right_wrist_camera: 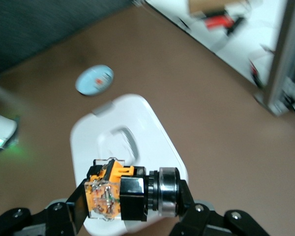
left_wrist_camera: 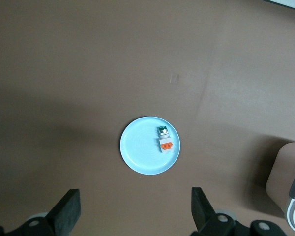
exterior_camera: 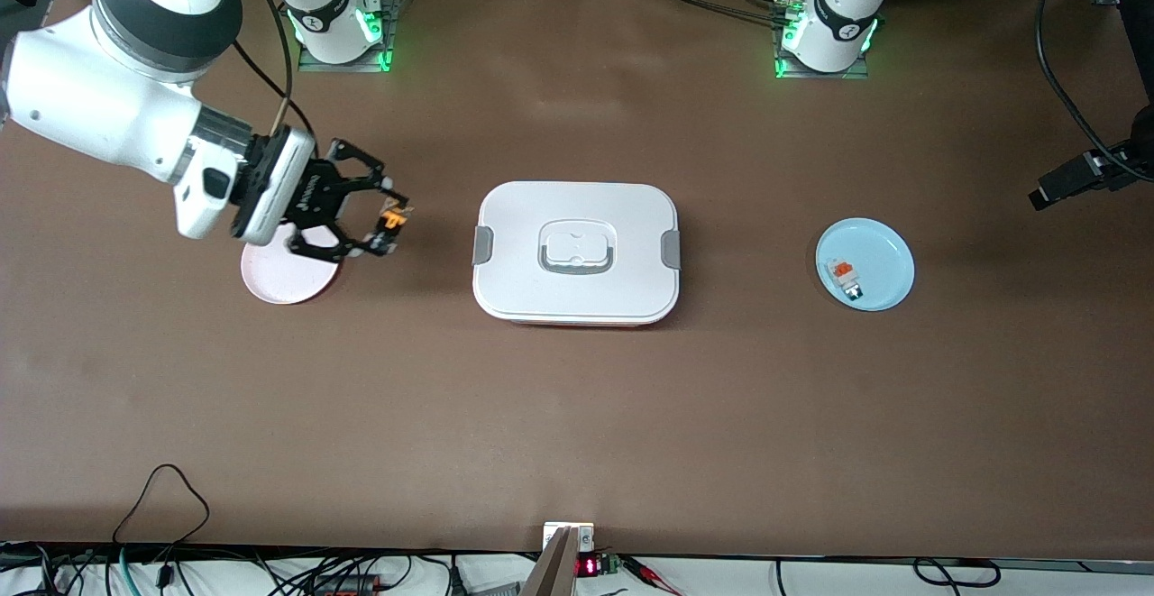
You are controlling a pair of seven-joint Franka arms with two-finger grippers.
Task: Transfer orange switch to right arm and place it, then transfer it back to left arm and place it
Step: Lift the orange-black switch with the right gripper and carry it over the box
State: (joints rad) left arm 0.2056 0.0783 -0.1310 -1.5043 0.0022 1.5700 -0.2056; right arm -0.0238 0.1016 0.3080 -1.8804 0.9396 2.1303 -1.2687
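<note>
**Brown bench, switch in my right jaws, up off the pink plate**

Brown bench top, both my bases along one long edge. White box (exterior_camera: 576, 252) sits mid-bench, lid on, grey latches at both ends, grey handle on top.

Right gripper (exterior_camera: 382, 217) is in the air over the bench between the pink plate (exterior_camera: 287, 279) and the box, by the plate's rim. Jaws clenched on the orange switch (exterior_camera: 394, 220); right wrist view shows it (right_wrist_camera: 119, 190) gripped across its length, orange end at one finger, black ringed end at the other.

Left gripper (left_wrist_camera: 132, 209) waits high over the left arm's end of the bench, jaws spread wide, holding nothing. Below it: blue plate (exterior_camera: 865, 264) with a small white-grey block, red-orange top (exterior_camera: 845, 274), lying on it.
</note>
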